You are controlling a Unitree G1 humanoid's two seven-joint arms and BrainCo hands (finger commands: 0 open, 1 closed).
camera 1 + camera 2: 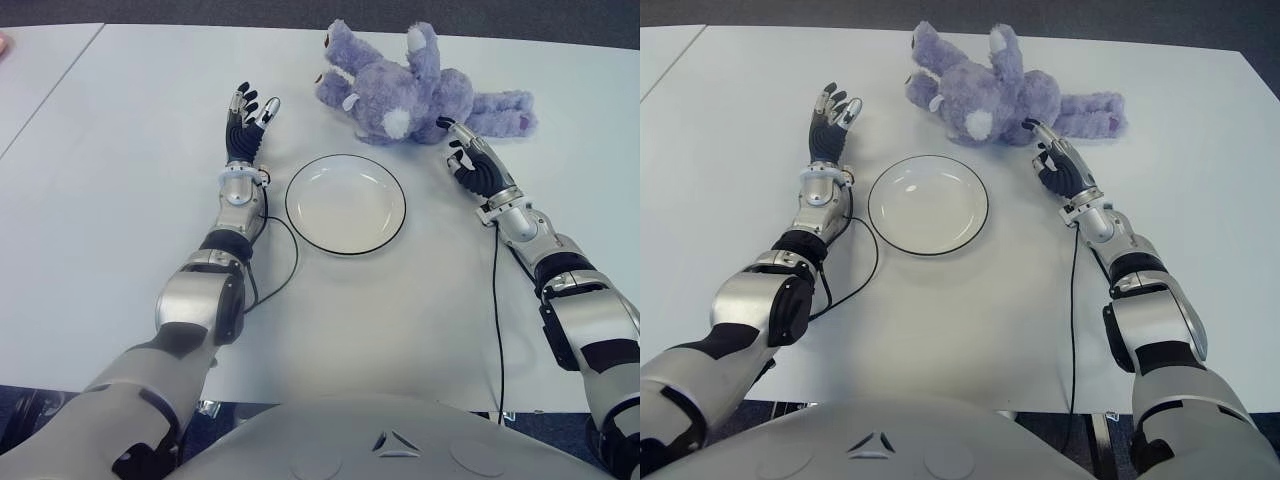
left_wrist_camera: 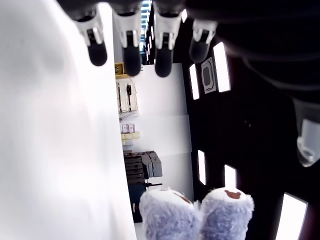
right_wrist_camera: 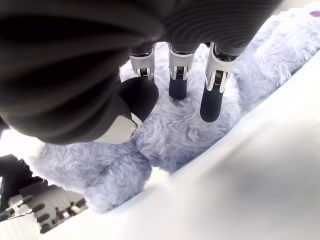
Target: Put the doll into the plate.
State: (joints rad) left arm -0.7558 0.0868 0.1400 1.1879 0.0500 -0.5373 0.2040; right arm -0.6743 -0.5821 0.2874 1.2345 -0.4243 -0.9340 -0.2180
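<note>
Black-tipped fingers (image 3: 210, 102) of the right hand (image 1: 478, 165) were seen extended and uncurled, nothing grasped, their tips pointed at the lilac fur of the doll (image 1: 420, 88) and touching it. The right hand was located at the doll's near side, to the right of the plate (image 1: 346, 203). Fingers (image 2: 130, 49) of the left hand (image 1: 245, 125) were likewise recorded as straight and spread, holding nothing, the hand placed to the left of the plate's far edge and well apart from the doll. The doll was observed lying on its side on the white table (image 1: 120, 200), beyond the plate and slightly to its right, not touching the rim. The plate, white with a dark rim, was noted between the two forearms with nothing in it.
</note>
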